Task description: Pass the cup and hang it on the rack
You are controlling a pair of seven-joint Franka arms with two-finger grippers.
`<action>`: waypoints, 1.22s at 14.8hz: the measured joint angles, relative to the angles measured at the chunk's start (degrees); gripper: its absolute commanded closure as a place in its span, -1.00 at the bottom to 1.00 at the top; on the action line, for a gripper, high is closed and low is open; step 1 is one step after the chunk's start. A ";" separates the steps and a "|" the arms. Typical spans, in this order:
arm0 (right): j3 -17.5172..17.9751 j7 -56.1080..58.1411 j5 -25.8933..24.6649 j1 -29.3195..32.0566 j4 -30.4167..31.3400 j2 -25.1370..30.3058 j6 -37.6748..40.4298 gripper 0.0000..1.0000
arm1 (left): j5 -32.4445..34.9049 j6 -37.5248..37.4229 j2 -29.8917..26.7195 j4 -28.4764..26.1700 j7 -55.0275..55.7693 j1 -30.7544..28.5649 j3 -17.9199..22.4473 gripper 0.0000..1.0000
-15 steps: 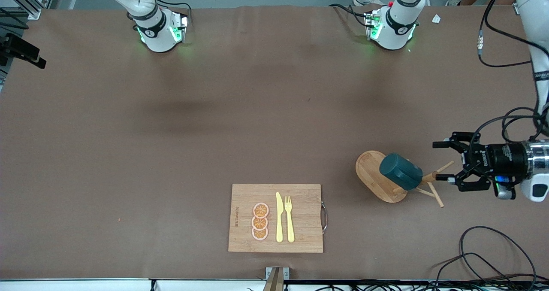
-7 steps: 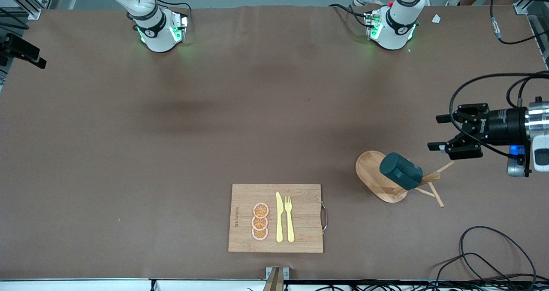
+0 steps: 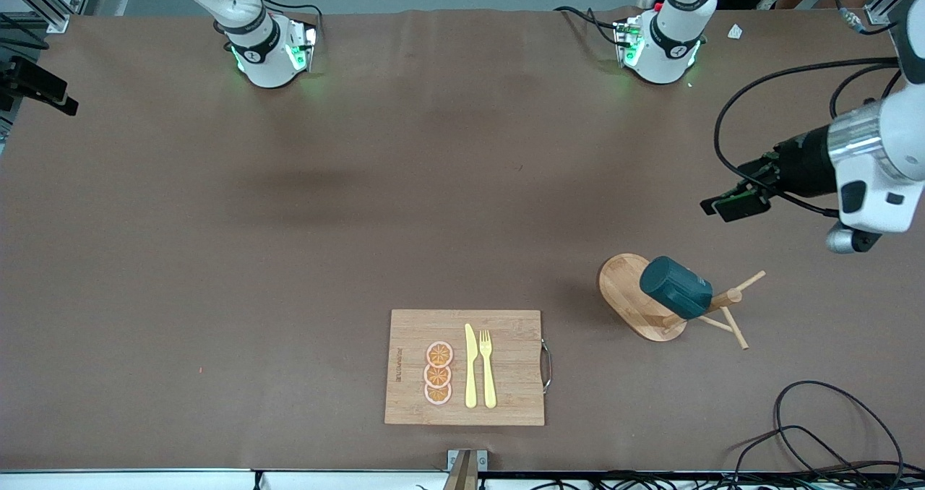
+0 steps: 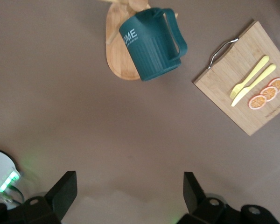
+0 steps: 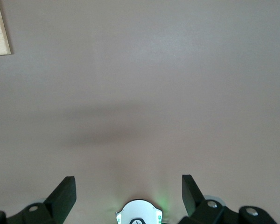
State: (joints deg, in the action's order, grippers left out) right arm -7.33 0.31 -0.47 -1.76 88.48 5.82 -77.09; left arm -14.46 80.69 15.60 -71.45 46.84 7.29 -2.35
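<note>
Since a second ago the left gripper [image 3: 731, 204] has drawn up and away from the rack [image 3: 636, 298], from just beside the pegs to a place in the air over bare table toward the left arm's end. Its fingers [image 4: 61, 192] are spread wide and hold nothing.

On the rack hangs the cup [image 3: 676, 288], a ribbed, matte teal cylinder with a looped side handle and pale lettering near its rim; it tilts on a peg, its closed bottom turned toward the front camera. The rack is pale wood: a flat oval base, a post, and thin round dowels that splay out toward the left arm's end of the table.

Nearer the front camera than the rack, and toward the right arm's end, lies a rectangular bamboo cutting board [image 3: 506, 403] with a thin metal handle on the edge facing the rack. On it rest a yellow knife [image 3: 470, 366], a yellow fork [image 3: 488, 367] and three orange slices [image 3: 438, 373] in a row.

The right gripper [image 5: 128, 193] waits high over bare table, spread open and empty, with only a corner of the board in its wrist view.

A smooth brown covering [image 3: 289, 259] spans the table, leaving wide open room all round the rack.
</note>
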 measured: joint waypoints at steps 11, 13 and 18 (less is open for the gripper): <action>-0.04 0.00 0.00 0.00 0.00 0.00 0.03 -1.00 | 15.95 8.79 -12.49 -12.71 -33.93 -4.17 -3.14 -1.00; -0.04 0.00 0.00 0.00 0.00 0.00 0.03 -1.00 | 15.96 8.78 -13.36 -13.38 -39.11 -6.00 -3.00 -1.00; -0.04 0.00 0.00 0.00 0.00 0.00 0.03 -1.00 | 15.96 5.87 -14.55 -14.08 -40.16 -6.13 -3.22 -1.00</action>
State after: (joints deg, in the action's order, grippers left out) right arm -7.37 0.31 -0.47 -1.75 88.49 5.82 -77.06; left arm 1.49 86.56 1.05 -85.53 6.68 1.16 -5.58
